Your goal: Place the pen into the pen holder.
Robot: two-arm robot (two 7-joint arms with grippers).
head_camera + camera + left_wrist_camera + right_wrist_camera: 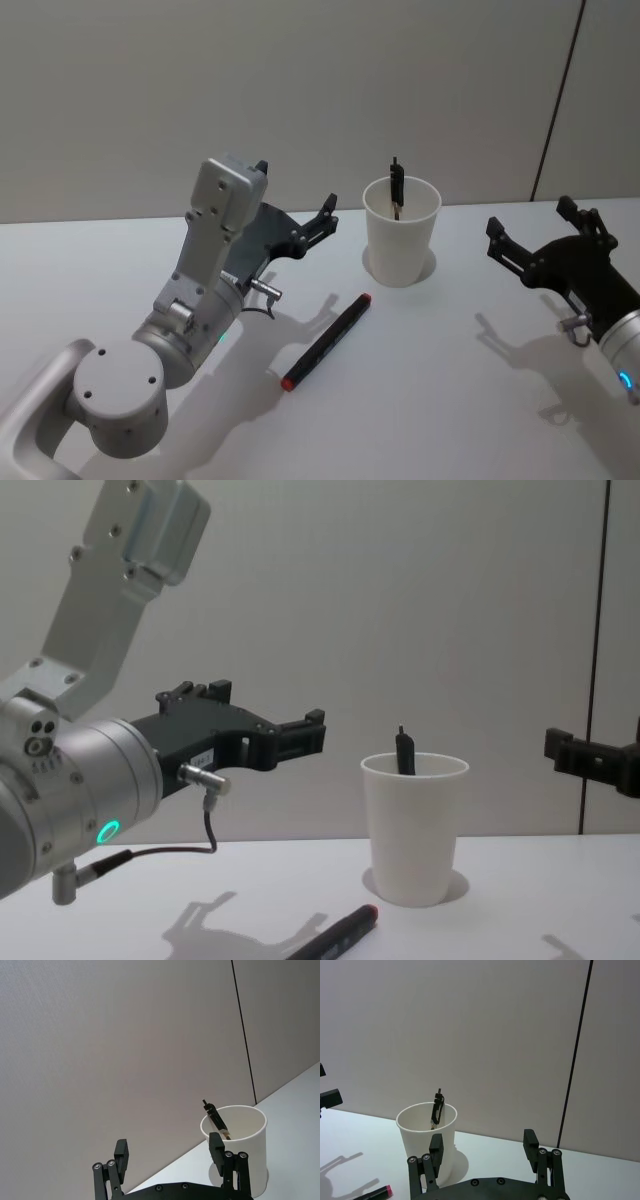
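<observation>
Head view: pen holder [400, 245] stands upright on the white desk [450, 400], far centre. Black pen [397, 188] sits inside it, long axis near vertical, clip end up and clear of the rim, by the far wall. Red-tipped marker [328, 341] lies flat in front of the cup, axis diagonal, far end aimed at the cup's base. Left gripper [297, 190] hovers left of the cup, fingers spread, holding nothing. Right gripper [530, 217] hovers to the cup's right, also spread and empty.

Left wrist view: pen leans slightly inside the cup.

Right wrist view: one marker end shows near the cup.

Chest view: pen tip pokes above the rim.
</observation>
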